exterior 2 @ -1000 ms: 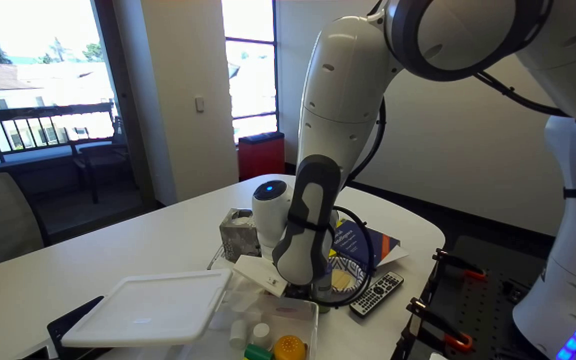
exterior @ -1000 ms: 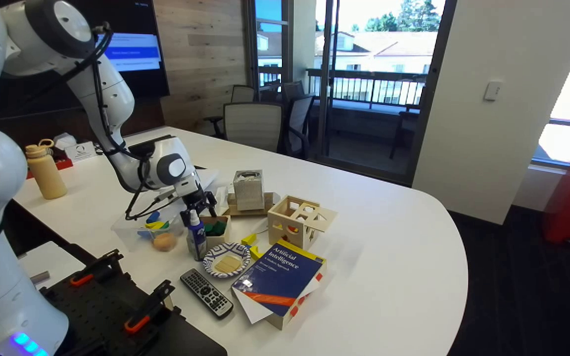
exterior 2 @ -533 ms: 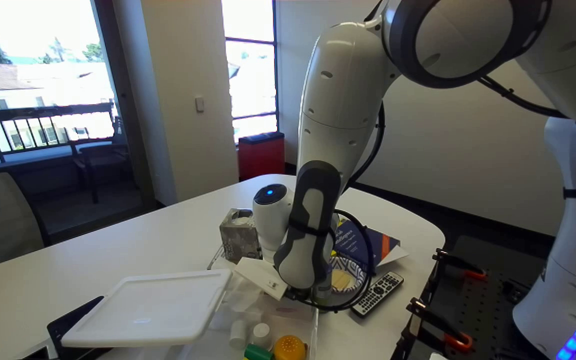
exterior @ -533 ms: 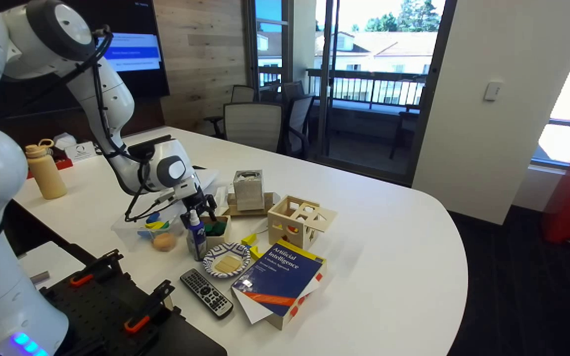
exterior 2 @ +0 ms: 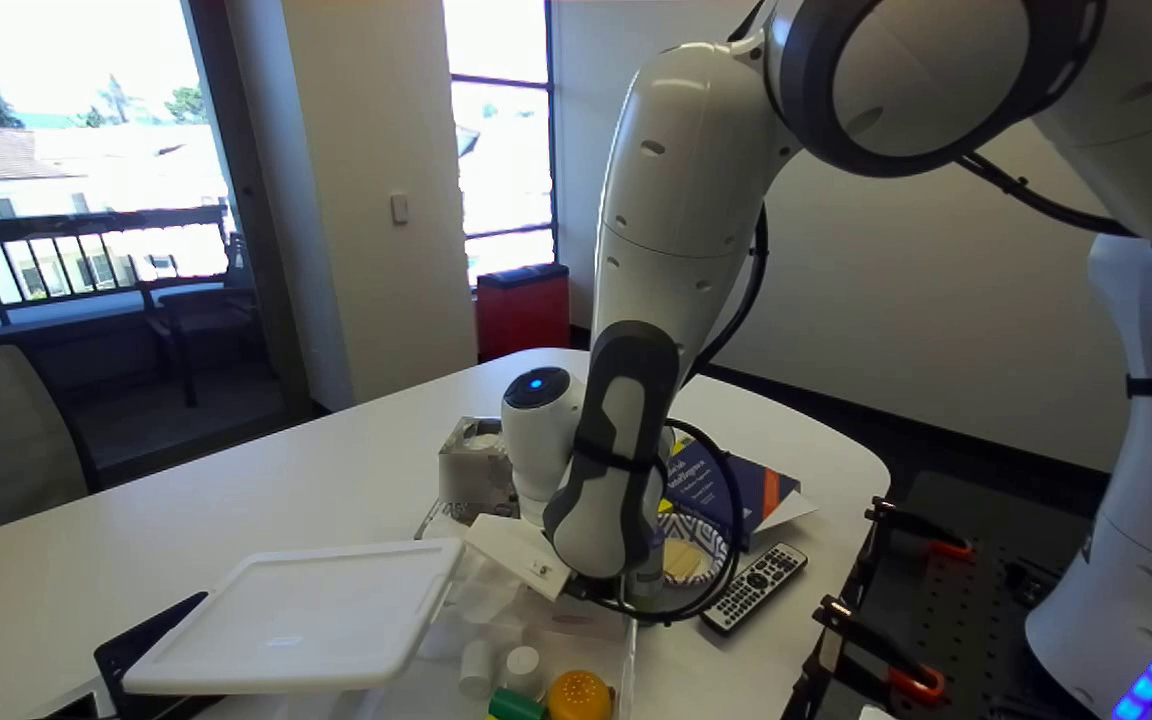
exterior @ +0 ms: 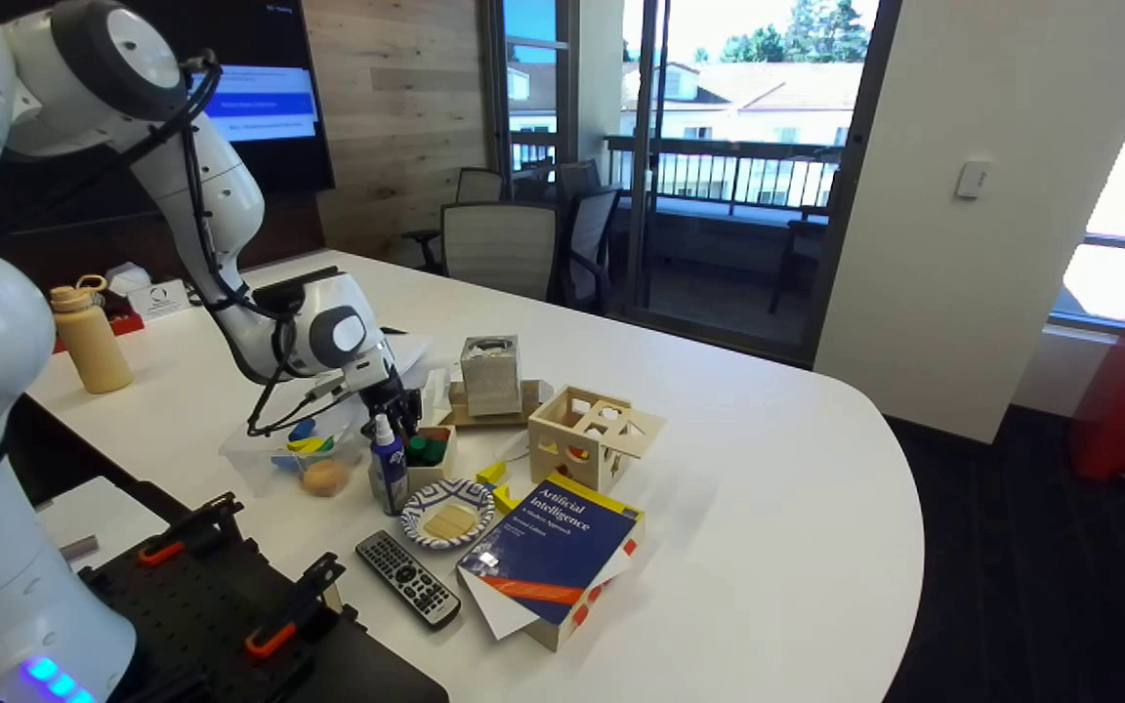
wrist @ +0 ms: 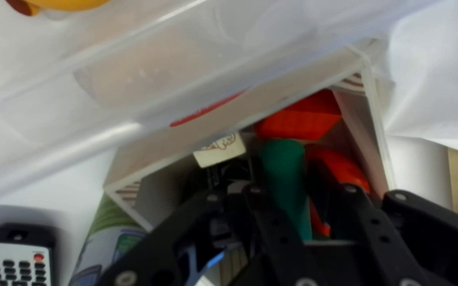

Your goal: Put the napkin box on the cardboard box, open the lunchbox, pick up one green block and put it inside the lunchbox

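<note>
Inside the wooden box (wrist: 379,131), the gripper (wrist: 284,171) pinches a green block (wrist: 282,157), with red blocks (wrist: 299,121) beside it. Just next to that box, the clear lunchbox (wrist: 105,135) holds an orange piece (exterior 2: 579,695) and white cylinders (exterior 2: 524,670), its white lid (exterior 2: 296,620) off to one side. Beyond, the napkin box (exterior: 492,376) stands on the cardboard box (exterior: 529,396).

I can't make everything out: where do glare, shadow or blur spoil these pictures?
In both exterior views, the window is washed out; in the wrist view, glare streaks the lunchbox, the block box lies partly in shadow, and the claw looks blurred.
</note>
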